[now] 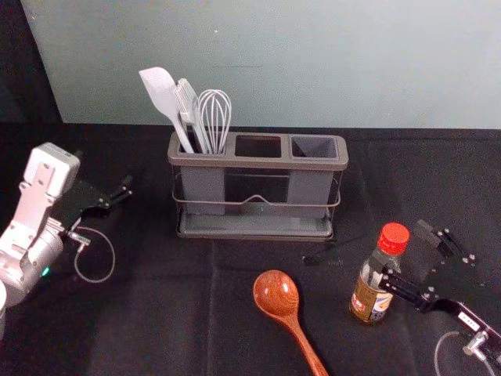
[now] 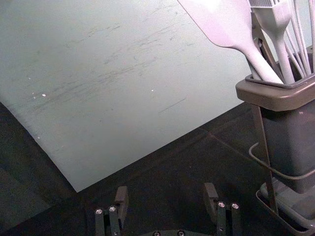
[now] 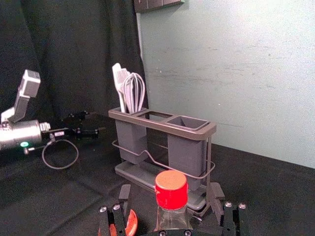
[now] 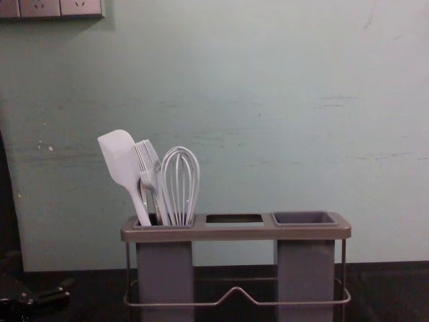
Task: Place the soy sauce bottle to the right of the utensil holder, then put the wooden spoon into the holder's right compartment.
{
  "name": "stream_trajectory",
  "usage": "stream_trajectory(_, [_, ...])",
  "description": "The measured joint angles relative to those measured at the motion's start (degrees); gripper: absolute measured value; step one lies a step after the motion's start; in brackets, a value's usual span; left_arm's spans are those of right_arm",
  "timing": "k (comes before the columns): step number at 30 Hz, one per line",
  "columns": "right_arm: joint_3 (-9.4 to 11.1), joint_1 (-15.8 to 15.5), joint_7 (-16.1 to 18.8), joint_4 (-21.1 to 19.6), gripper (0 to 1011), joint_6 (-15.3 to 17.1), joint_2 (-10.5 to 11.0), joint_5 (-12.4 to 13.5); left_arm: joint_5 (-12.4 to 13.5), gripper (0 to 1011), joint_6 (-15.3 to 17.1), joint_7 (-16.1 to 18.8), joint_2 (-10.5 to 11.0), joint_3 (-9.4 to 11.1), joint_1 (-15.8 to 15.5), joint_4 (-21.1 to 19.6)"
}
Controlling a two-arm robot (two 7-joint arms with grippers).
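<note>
At nine o'clock from the utensil holder (image 1: 258,164), the left gripper (image 1: 117,197) is hanging with its jaws spread. The utensil holder is carrying a spatula (image 1: 160,92), a brush (image 1: 188,102) and a whisk (image 1: 216,141) in its left compartment (image 1: 202,188). The wooden spoon (image 1: 275,293) is lying at six o'clock. At four o'clock, the soy sauce bottle (image 1: 371,302) is standing between the spread jaws of the right gripper (image 1: 401,249), which are probably not touching it.

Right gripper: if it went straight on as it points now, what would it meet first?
Most likely the soy sauce bottle, upright between the open fingers of the right gripper; depth there is hard to judge.
</note>
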Motion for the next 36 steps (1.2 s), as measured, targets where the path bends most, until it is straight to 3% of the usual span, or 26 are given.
stream_trajectory(15, [-1.1,3.7,-0.5,1.4,1004,2.8,-3.0,-4.6,0.0,1005,0.0,0.0,0.0,0.0,0.0,0.0])
stream_trajectory(36, [0.0,4.7,1.9,2.8,976,3.5,-6.1,-6.2,0.0,1005,0.0,0.0,0.0,0.0,0.0,0.0])
